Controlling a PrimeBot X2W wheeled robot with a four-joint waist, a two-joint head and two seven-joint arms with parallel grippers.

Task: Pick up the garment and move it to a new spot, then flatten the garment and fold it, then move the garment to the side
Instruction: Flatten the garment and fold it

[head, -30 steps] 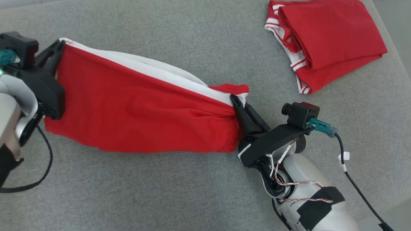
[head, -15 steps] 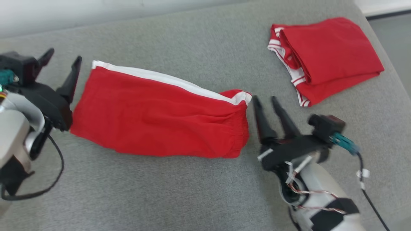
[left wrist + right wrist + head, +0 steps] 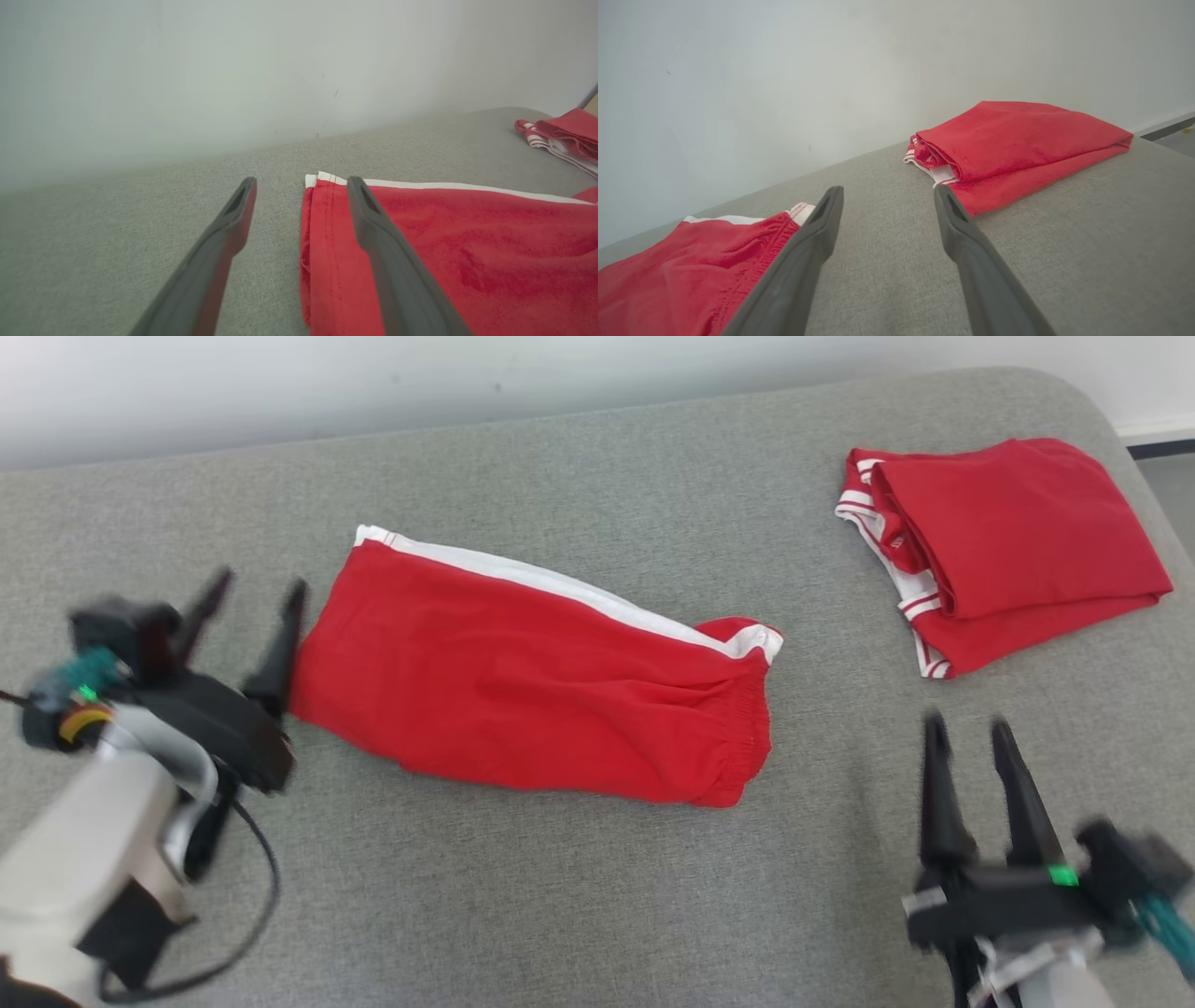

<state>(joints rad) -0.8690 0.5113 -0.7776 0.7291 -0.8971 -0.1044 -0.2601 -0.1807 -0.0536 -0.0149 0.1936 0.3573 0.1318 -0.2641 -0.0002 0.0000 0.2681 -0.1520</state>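
Stretching across the head view, the grey cushion (image 3: 579, 476) carries everything. The red garment (image 3: 532, 700), a pair of shorts, lies on it flat and unheld, folded lengthwise with its white side stripe (image 3: 560, 583) along the far edge. A second ago it was stretched taut between the two arms, one pinched corner at each end. Now it has settled onto the cushion with only mild wrinkles.

Far off the garment's right end, well apart from it, sits a second red piece (image 3: 1018, 541), already folded into a pile.

The left gripper (image 3: 261, 583) has let go and hovers just beside the garment's left hem with its fingers spread wide. In the left wrist view one finger (image 3: 373, 224) crosses in front of the hem corner, and whether it touches the cloth I cannot tell. The right gripper (image 3: 965, 723) has also released, its fingers likewise spread, and has drawn back nearer the robot, well clear of the gathered waistband (image 3: 747, 728) at the garment's right end.

I judge the move and the flattening finished. The crosswise fold probably comes next, which calls for fresh grips on both corners of one end.
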